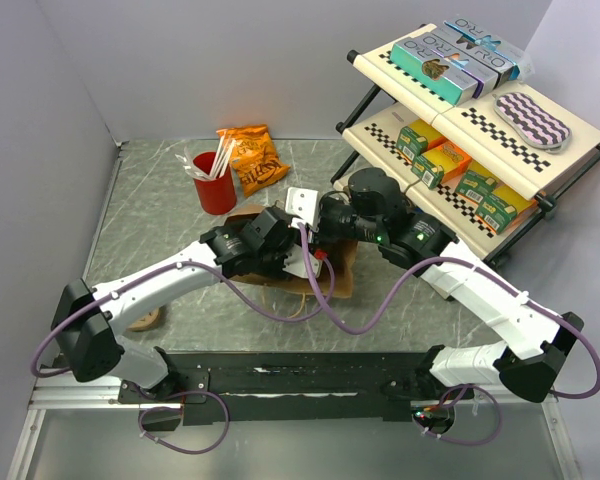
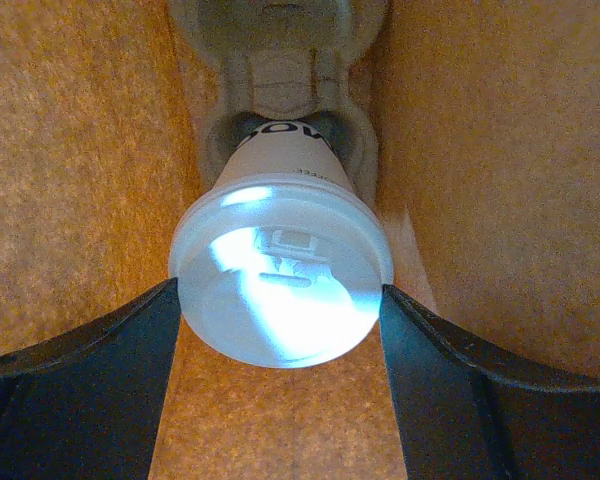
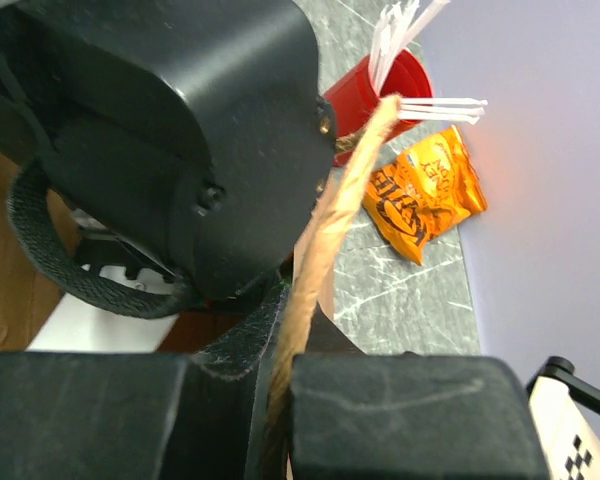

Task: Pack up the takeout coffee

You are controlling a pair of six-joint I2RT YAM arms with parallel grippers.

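Top view, left side of table [image 1: 130,200]: small tan round item [image 1: 143,320] lies just beside the left arm's white link; too small to identify.

Left arm [image 1: 170,275] reaches to the middle of the table and goes down into the open top of the brown paper bag [image 1: 337,278].

Behind the bag: red cup [image 1: 216,185] holding white sticks, upright. Just right of it, an orange snack bag [image 1: 252,158] lying flat.

Left wrist view, inside the bag: takeout coffee [image 2: 280,240] stands at the bottom, with brown bag walls on both sides. White domed lid faces the camera. The cup's base sits in a pocket of the moulded-pulp cup carrier [image 2: 280,70]. Left hand [image 2: 278,292] is clenched on the coffee, one black finger [image 2: 100,370] against each side of the lid rim.

Right wrist view: right hand [image 3: 270,420] is clenched on the bag's twisted paper handle [image 3: 330,230]. The cord runs up from between the two fingers, taut. The left arm's black housing fills the upper left of this view.

Top view, right: right arm [image 1: 480,290] comes in from the right, its wrist at the bag's mouth, close against the left wrist.

Far right: tilted two-tier shelf rack [image 1: 540,190] with checkered edging, holding teal, green and yellow boxes [image 1: 450,165] and a wavy-patterned pouch [image 1: 533,118].
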